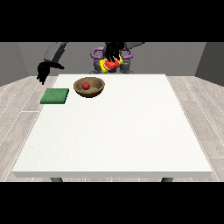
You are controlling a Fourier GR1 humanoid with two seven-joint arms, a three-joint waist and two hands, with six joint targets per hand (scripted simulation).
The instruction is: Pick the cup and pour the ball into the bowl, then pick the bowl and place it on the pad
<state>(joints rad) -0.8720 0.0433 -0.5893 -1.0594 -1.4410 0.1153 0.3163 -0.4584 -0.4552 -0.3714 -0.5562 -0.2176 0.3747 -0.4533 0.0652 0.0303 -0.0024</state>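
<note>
Your hand at the view's right (112,53) holds the cup (110,64) raised, apparently tilted (pour done): ball (86,85) lies in the bowl (98,89). Bowl is not yet on the pad (55,96).

Ball (86,85) in bowl (97,89); pad (55,96) just left of bowl, on table (131,131).
</note>
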